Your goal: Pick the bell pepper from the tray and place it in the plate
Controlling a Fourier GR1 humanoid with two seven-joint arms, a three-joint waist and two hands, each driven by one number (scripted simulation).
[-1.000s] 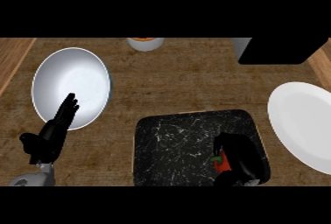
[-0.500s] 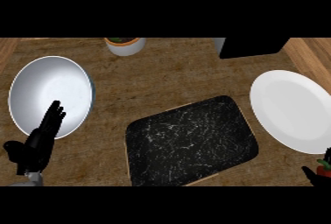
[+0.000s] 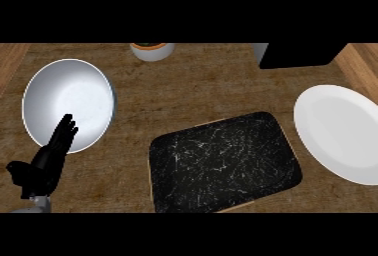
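Observation:
The black marbled tray (image 3: 221,162) lies in the middle of the wooden counter with nothing on it. A white plate (image 3: 341,132) sits at the right edge, bare. No bell pepper shows anywhere. My left hand (image 3: 46,162) rests at the lower left with its fingers straight and pointing up, its tips over the rim of the white bowl (image 3: 68,102). My right hand is out of the picture.
A small white pot with an orange rim (image 3: 152,50) stands at the top centre. A black box (image 3: 299,55) sits at the top right. Bare wooden counter lies between the bowl and the tray.
The right hand, shut on the red pepper over the tray a second ago, slid off the lower right and out of view. The view has shifted slightly. The left hand stays put.

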